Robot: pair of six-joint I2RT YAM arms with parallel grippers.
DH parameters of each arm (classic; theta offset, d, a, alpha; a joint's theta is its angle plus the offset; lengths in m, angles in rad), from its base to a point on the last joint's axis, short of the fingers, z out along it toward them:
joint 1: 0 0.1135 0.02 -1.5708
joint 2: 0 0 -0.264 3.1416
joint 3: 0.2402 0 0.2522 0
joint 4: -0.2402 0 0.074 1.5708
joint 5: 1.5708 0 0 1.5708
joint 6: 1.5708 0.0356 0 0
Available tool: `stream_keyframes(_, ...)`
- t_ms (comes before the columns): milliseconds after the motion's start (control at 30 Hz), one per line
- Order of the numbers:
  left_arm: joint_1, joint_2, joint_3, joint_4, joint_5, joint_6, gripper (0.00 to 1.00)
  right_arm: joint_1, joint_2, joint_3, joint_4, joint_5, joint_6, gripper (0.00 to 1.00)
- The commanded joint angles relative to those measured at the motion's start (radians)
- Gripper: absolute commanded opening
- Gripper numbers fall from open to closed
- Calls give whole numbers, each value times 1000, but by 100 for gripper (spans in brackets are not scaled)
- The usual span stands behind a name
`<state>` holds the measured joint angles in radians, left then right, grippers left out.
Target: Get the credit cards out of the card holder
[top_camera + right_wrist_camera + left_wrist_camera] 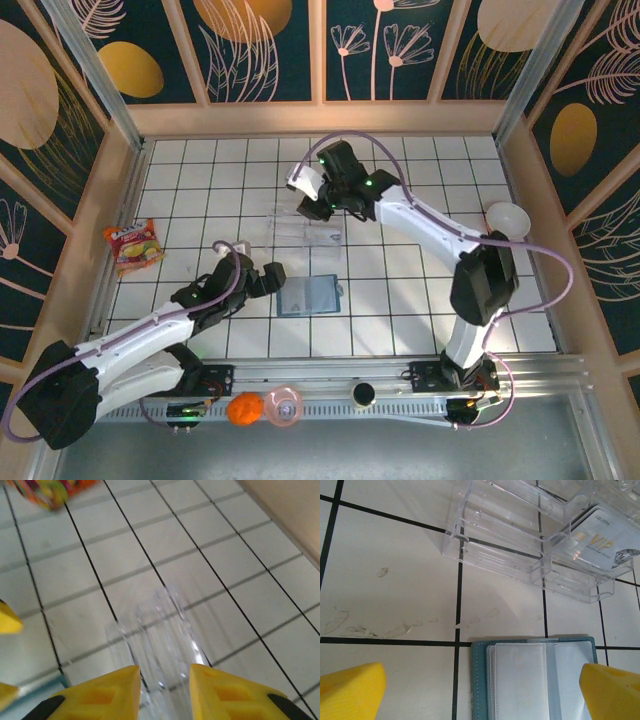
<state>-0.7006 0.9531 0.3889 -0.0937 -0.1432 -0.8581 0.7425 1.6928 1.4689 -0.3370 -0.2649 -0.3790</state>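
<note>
The teal card holder (306, 297) lies open on the tiles, and in the left wrist view its clear sleeves (520, 680) look pale. My left gripper (482, 692) is open wide just above the card holder (479, 680), with one yellow finger (350, 690) over bare tile and the other at the holder's right side. From above, the left gripper (272, 279) sits at the holder's left edge. One whitish credit card (597, 542) marked VIP lies in the clear plastic tray (520, 545). My right gripper (162, 695) hovers open over the tray (150, 635), nothing between its fingers.
A snack packet (133, 245) lies at the far left and a white bowl (507, 218) at the right wall. An orange ball (244, 408), a pink object (284, 405) and a black round part (362, 393) rest on the front rail.
</note>
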Motion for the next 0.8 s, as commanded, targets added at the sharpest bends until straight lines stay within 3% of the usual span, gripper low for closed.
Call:
stream_keyframes(0,5,-49,-29,24,-21,-24,99,29,-45,-129,181,-47,336,33)
stream_keyframes(200,5,-128,-57,-29,-52,-41,99,109,-125,-355,194,90,600,37)
stream_keyframes(367,5,-161,-57,-97,-86,-63,99,232,-73,-424,147,186,703,37)
stream_keyframes(600,5,-218,-73,-181,-111,-95,98,344,45,-401,124,256,740,37)
stream_keyframes(767,5,-270,-94,-192,-113,-113,93,392,108,-359,61,361,726,37)
